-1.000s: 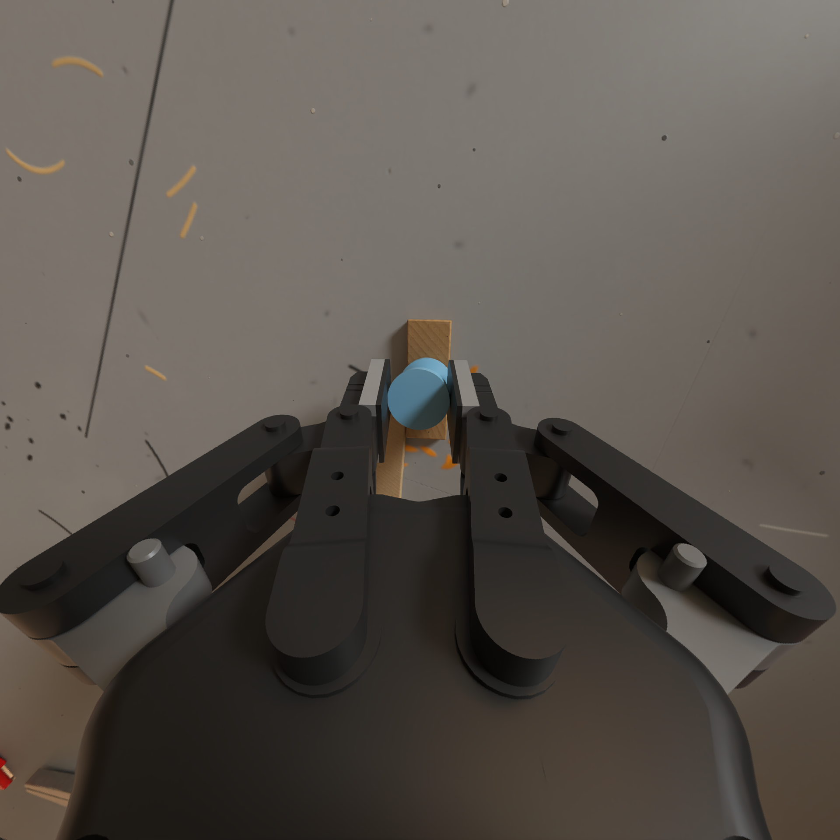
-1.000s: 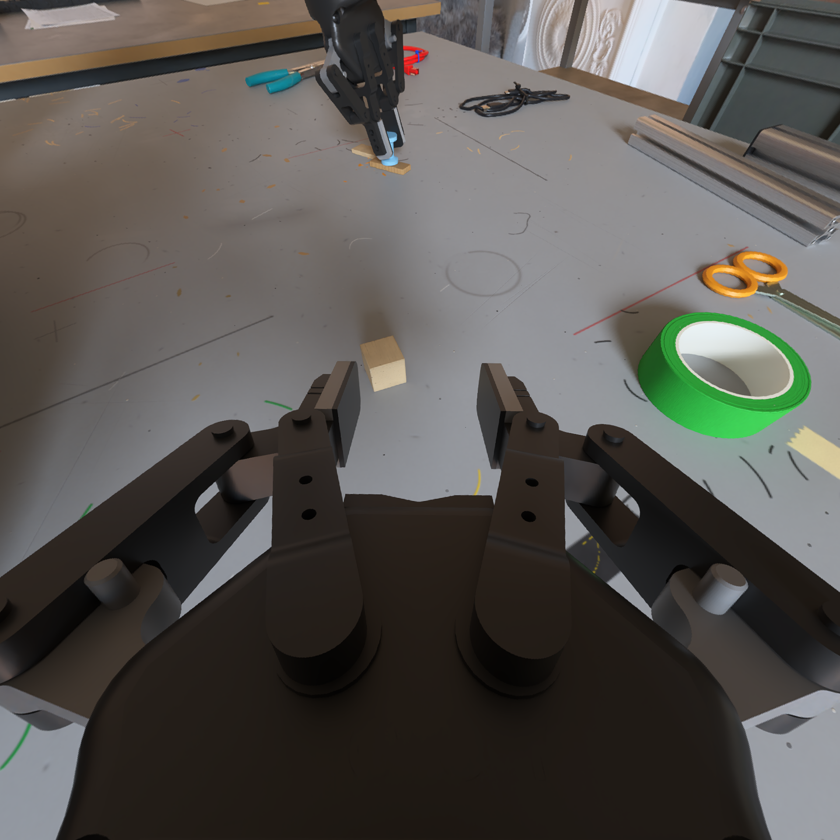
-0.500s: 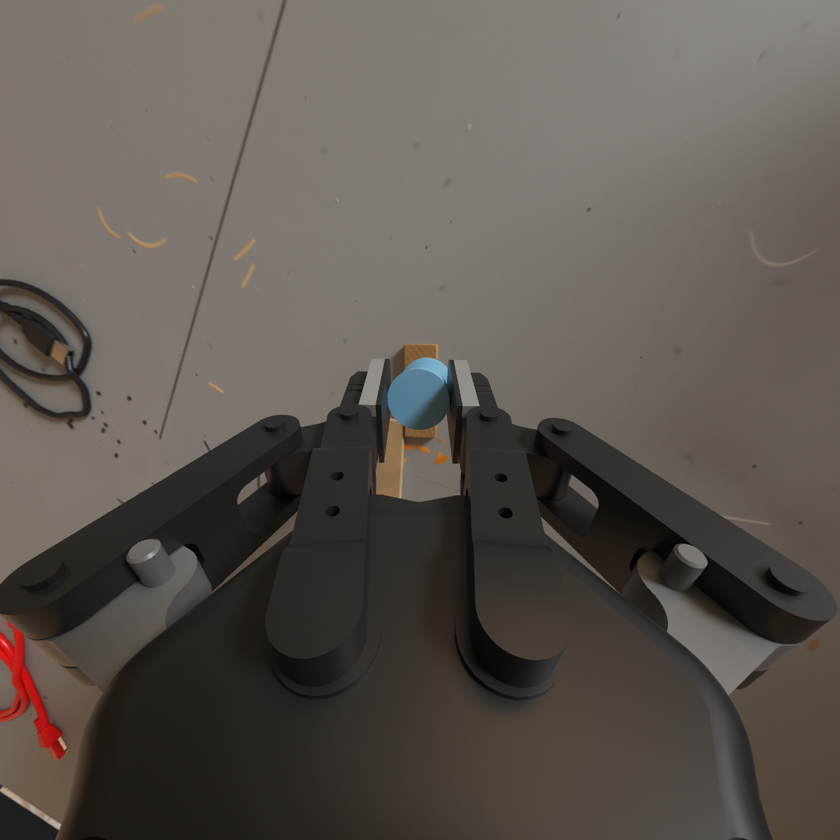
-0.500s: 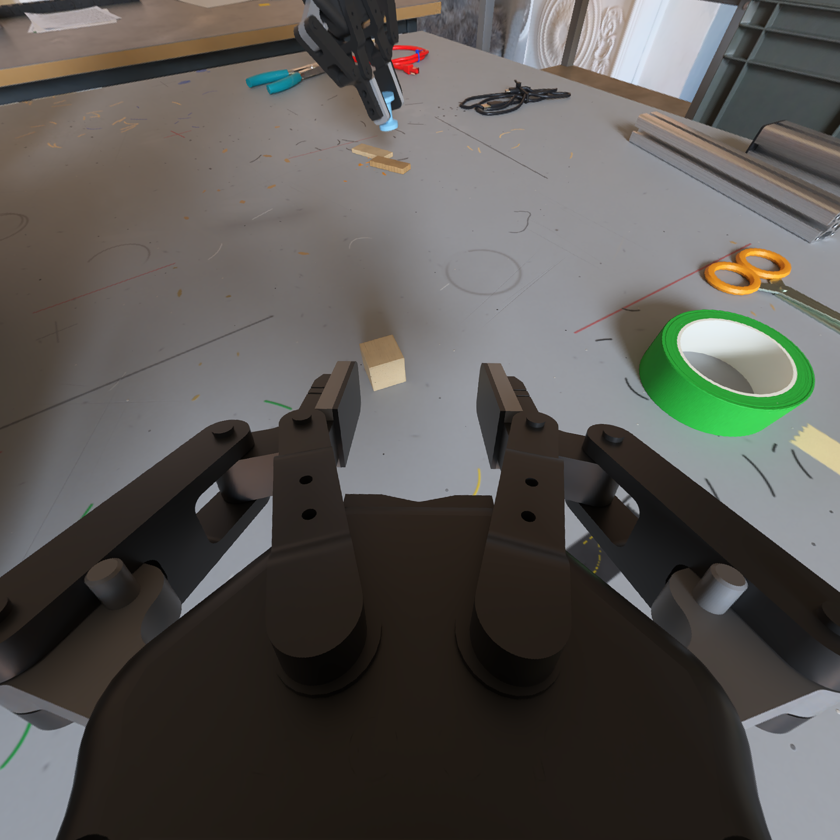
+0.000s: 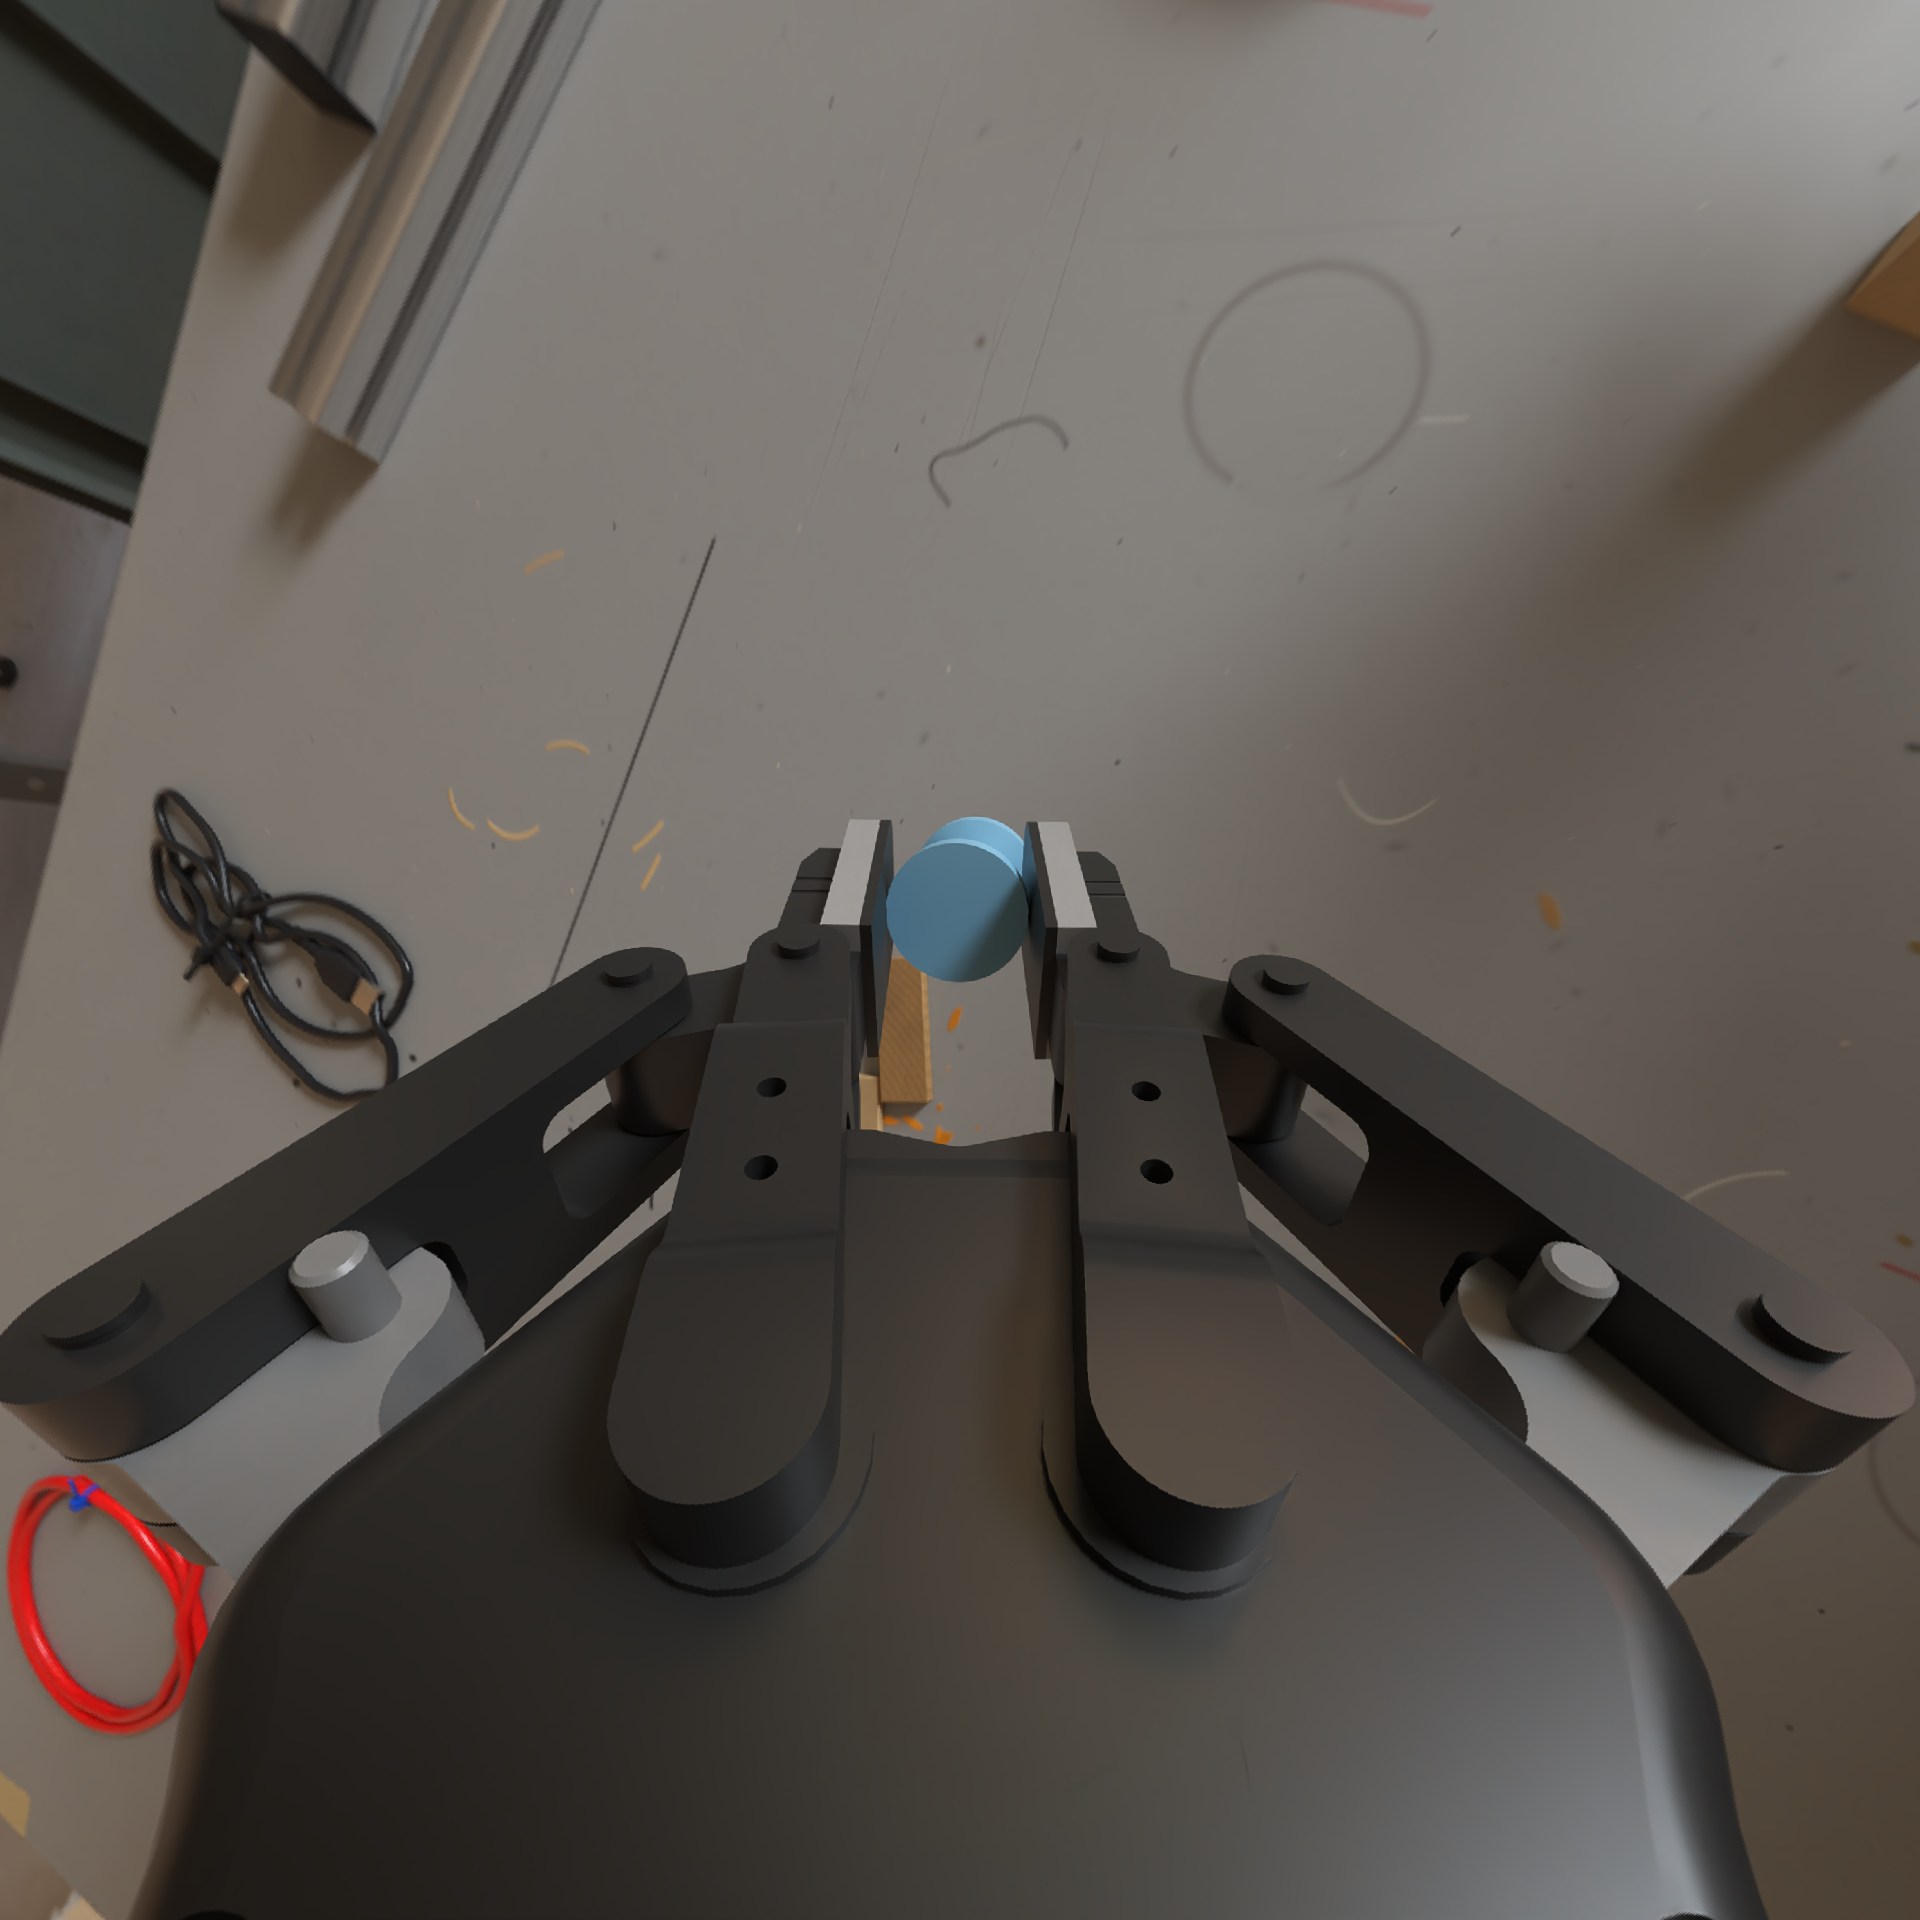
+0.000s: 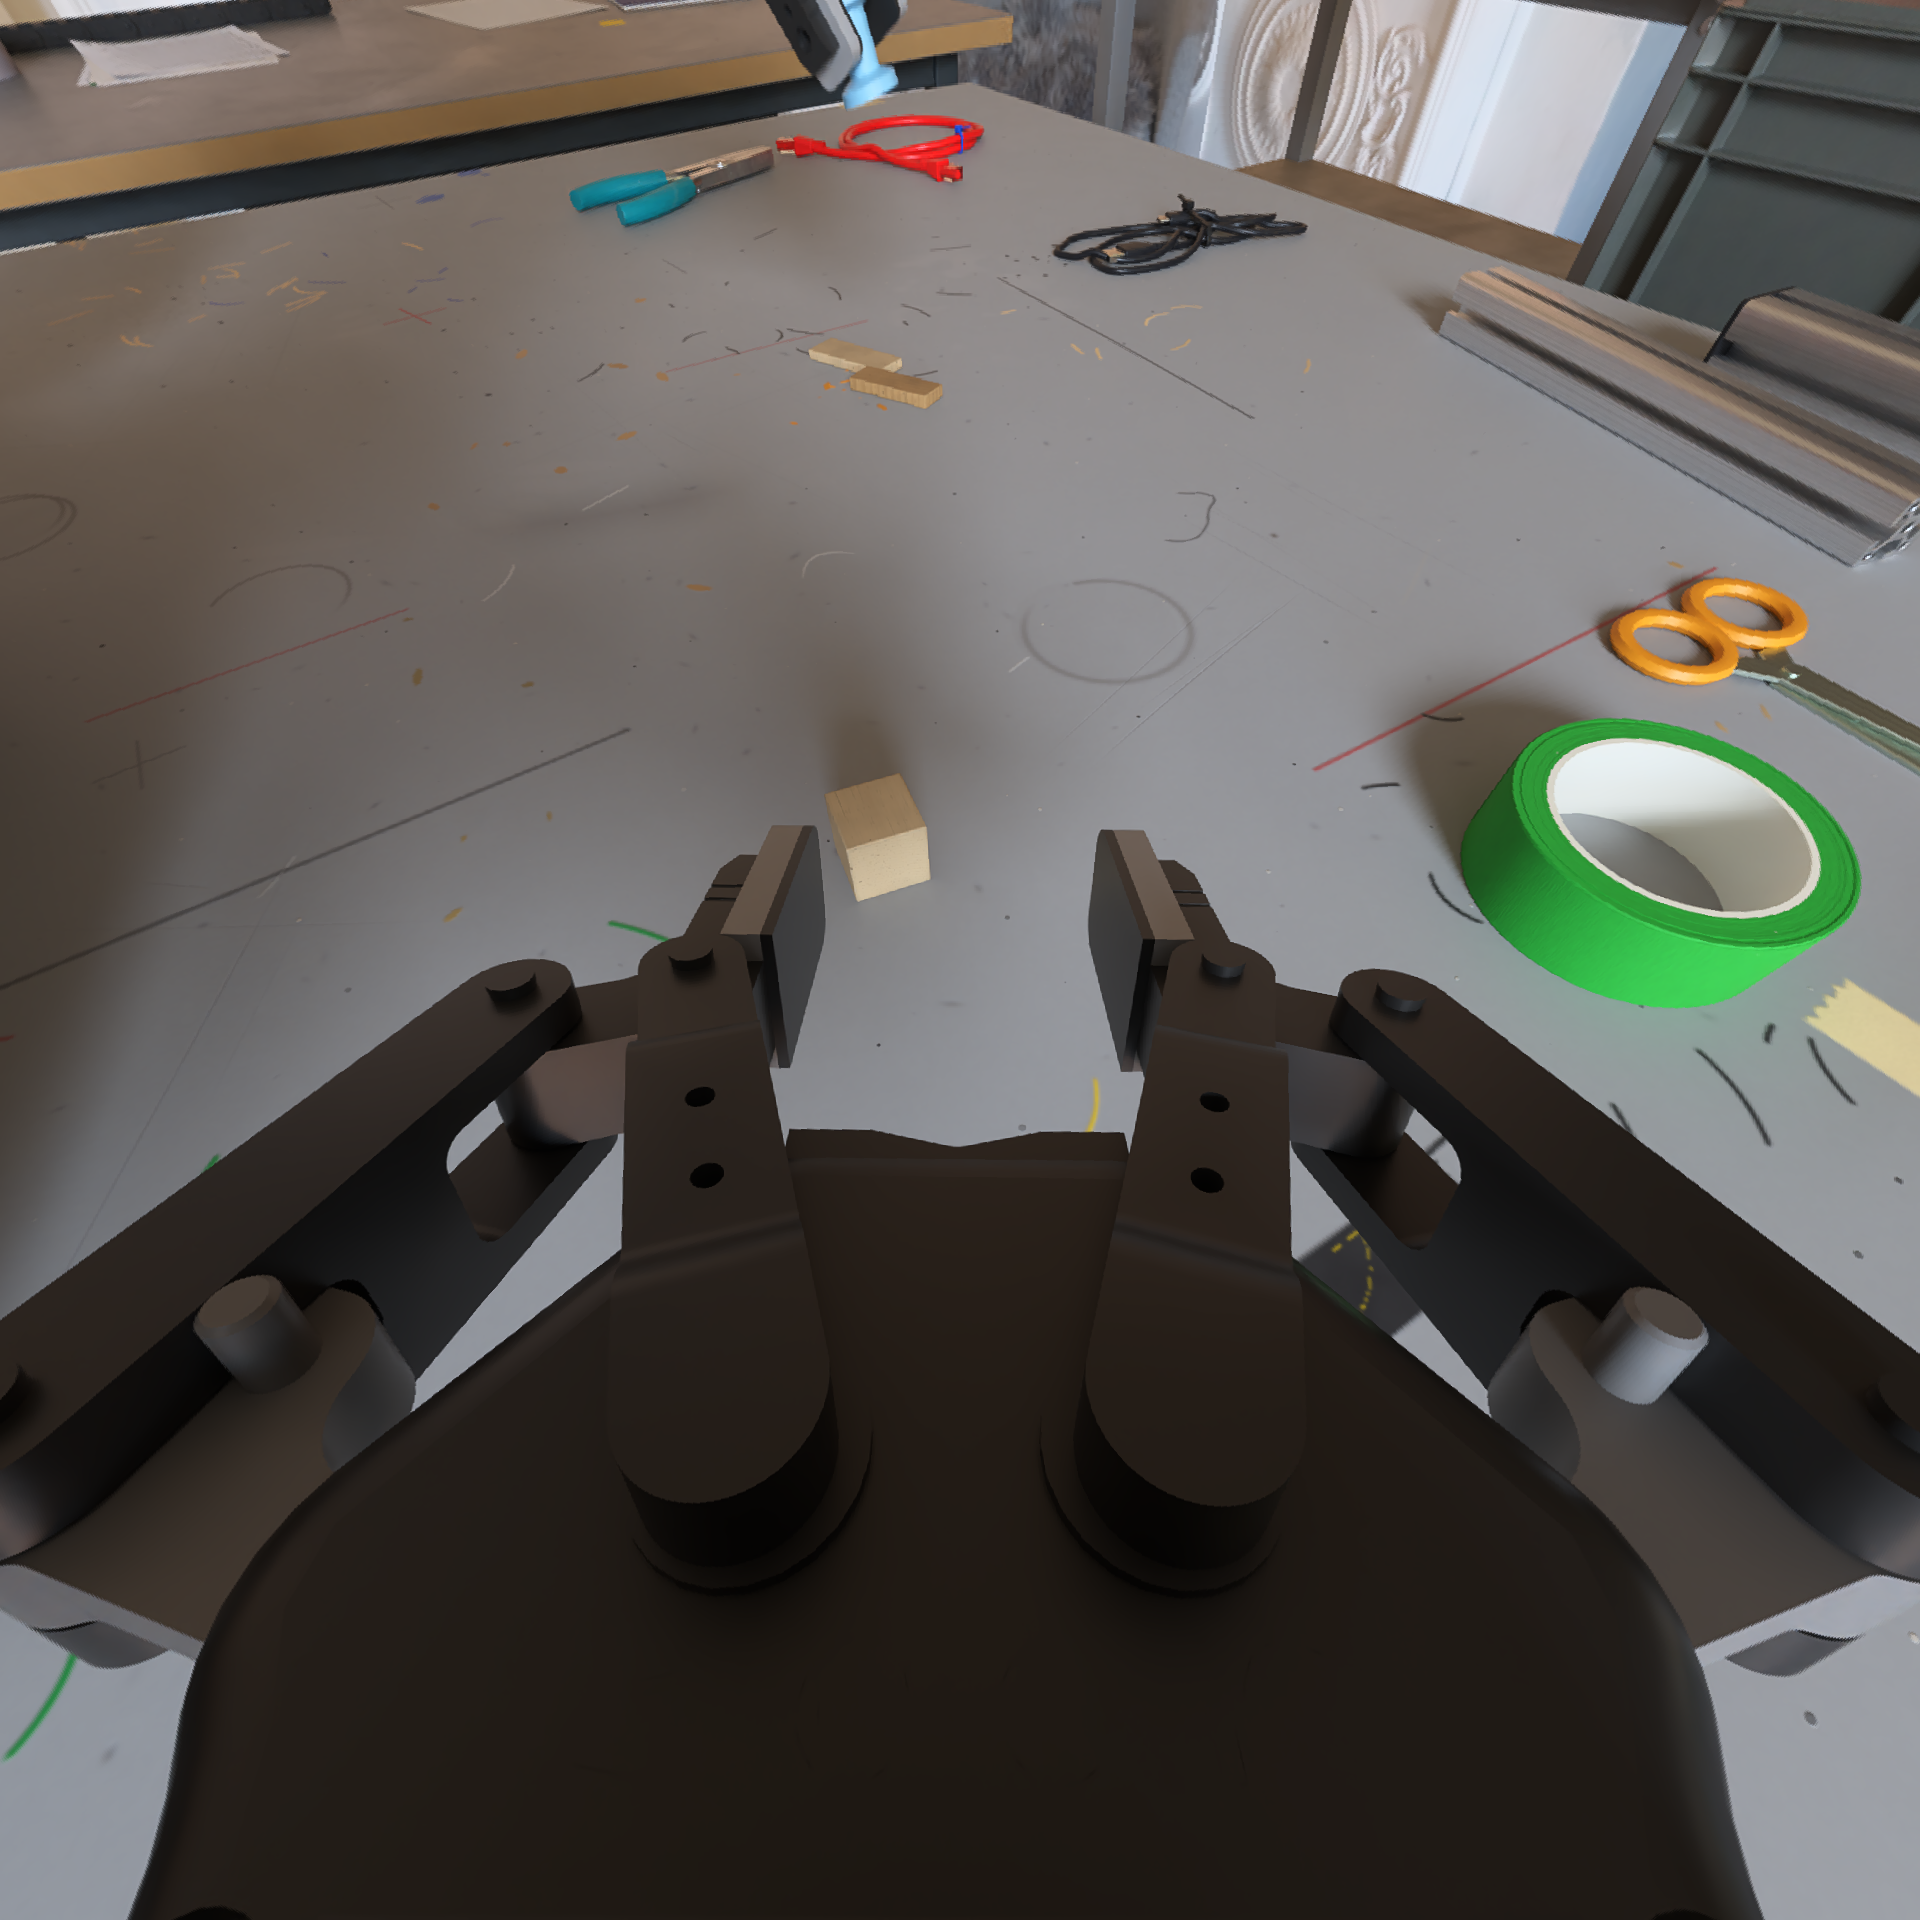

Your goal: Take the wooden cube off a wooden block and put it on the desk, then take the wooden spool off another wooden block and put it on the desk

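My left gripper (image 5: 958,873) is shut on the blue spool (image 5: 956,909) and holds it high above the desk. The left gripper and spool (image 6: 865,75) also show at the top edge of the right wrist view. Far below lie two flat wooden blocks, one darker (image 5: 906,1034) (image 6: 896,388) and one paler (image 6: 854,355), both bare. My right gripper (image 6: 956,914) is open and empty, low over the desk. The pale wooden cube (image 6: 878,849) sits on the desk just beyond its left finger (image 6: 790,914).
A green tape roll (image 6: 1662,862) and orange scissors (image 6: 1714,634) lie right of my right gripper. A black cable (image 5: 270,956) (image 6: 1174,234), red cable (image 5: 104,1610) (image 6: 904,140), teal pliers (image 6: 665,185) and metal rails (image 5: 416,208) (image 6: 1683,416) lie farther off.
My left gripper has risen steadily with the blue spool, leaving the wooden block far below. The right gripper and the cube have not moved.
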